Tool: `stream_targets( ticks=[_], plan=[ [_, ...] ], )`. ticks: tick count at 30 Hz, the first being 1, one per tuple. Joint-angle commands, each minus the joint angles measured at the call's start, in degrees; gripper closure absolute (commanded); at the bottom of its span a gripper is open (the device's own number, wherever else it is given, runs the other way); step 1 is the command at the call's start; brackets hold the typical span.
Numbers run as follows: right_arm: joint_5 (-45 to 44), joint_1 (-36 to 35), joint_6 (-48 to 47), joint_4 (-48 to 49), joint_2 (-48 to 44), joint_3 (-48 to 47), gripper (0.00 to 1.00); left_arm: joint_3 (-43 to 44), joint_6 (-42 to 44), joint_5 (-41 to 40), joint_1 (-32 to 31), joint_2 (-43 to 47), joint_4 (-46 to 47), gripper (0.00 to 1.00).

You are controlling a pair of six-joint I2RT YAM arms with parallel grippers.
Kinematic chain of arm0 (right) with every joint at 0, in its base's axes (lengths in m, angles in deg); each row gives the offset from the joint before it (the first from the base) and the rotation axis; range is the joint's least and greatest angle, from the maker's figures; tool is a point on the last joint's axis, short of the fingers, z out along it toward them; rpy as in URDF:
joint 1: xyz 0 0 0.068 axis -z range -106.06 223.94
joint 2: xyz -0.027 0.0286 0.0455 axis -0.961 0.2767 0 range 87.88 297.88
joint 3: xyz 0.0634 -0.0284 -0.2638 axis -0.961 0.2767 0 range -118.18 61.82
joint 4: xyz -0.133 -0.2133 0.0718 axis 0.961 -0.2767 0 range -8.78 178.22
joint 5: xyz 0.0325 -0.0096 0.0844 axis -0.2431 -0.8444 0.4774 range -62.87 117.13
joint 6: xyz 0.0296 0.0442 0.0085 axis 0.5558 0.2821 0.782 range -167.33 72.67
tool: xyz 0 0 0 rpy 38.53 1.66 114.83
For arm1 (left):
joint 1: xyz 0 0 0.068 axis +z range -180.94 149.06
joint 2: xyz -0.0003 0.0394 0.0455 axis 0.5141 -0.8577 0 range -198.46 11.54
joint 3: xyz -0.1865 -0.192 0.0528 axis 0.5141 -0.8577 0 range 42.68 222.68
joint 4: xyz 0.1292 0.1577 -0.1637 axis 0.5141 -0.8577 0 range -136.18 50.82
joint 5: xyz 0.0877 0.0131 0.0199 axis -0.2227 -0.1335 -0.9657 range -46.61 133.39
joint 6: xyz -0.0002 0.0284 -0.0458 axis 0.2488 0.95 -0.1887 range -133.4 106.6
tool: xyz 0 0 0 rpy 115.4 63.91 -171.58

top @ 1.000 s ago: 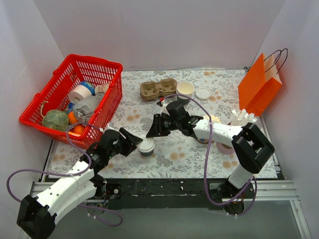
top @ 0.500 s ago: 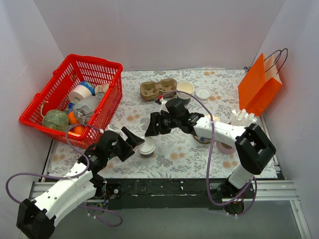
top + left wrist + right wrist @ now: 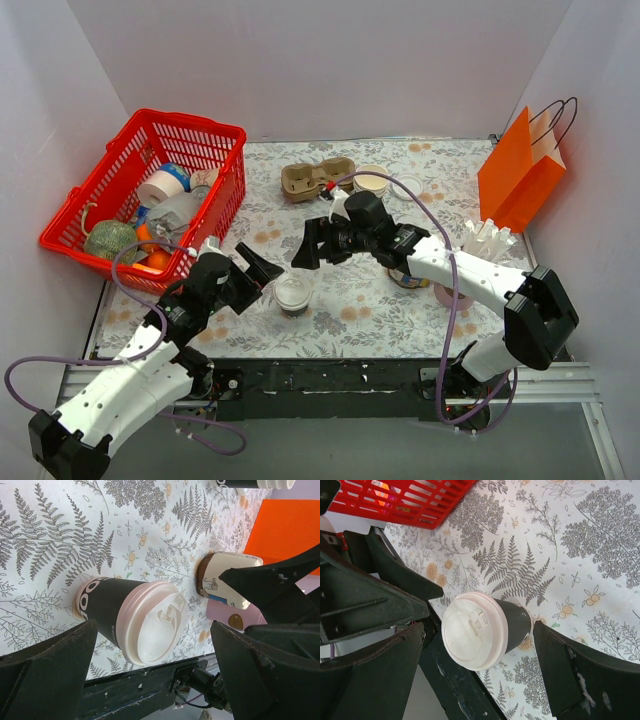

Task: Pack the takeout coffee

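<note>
My left gripper [image 3: 260,281] stands wide open, and so does my right gripper [image 3: 309,256]; neither one holds anything. The takeout coffee [image 3: 293,295], a small paper cup with a dark brown-black body and a round white plastic lid, stands upright on the fern-and-flower printed tablecloth [image 3: 350,310] at about 6 o'clock from the table's middle, near the front edge. My left fingers lie at its 9 o'clock and my right fingers at its 12 o'clock, above it. In my left wrist view the cup sits between my two black fingers with cloth showing on both sides. In my right wrist view it is framed the same way, and its dark base comes just beside one finger; I cannot tell whether they touch. A red plastic mesh basket [image 3: 222,196] full of groceries sits at 10 o'clock, and an orange paper bag [image 3: 520,180] with cord handles stands at 2 o'clock. A brown cardboard cup carrier [image 3: 316,179] lies at 12 o'clock, with a lidless cream paper cup [image 3: 372,182] just beside it at its 3 o'clock.
</note>
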Motion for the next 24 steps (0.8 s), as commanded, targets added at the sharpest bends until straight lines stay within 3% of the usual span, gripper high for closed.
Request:
stream_targets(
  ticks=[1, 7, 11, 20, 24],
  plan=[
    [0.16, -0.11, -1.18, -1.24, -1.76, 2.64, 0.02, 0.55, 0.99, -0.93, 0.16, -0.69, -0.49, 0.02],
    [3.33, -0.81, -1.44, -1.86, -1.93, 5.46, 0.02, -0.76, 1.51, 0.48, 0.25, -3.59, 1.18, 0.02],
    [5.35, -1.17, -0.74, -0.2, -0.53, 6.34, 0.05, -3.56, 1.17, 1.89, 0.25, -4.12, 3.91, 0.07],
    [7.64, -1.43, 3.13, 3.06, 2.02, 10.82, 0.19, -8.67, 0.46, 5.05, 0.25, -4.03, 6.2, 0.2],
    [8.35, -1.43, 5.05, 6.04, 3.16, 12.4, 0.31, -10.52, -0.07, 5.4, 0.16, -3.24, 6.28, 0.28]
  ],
)
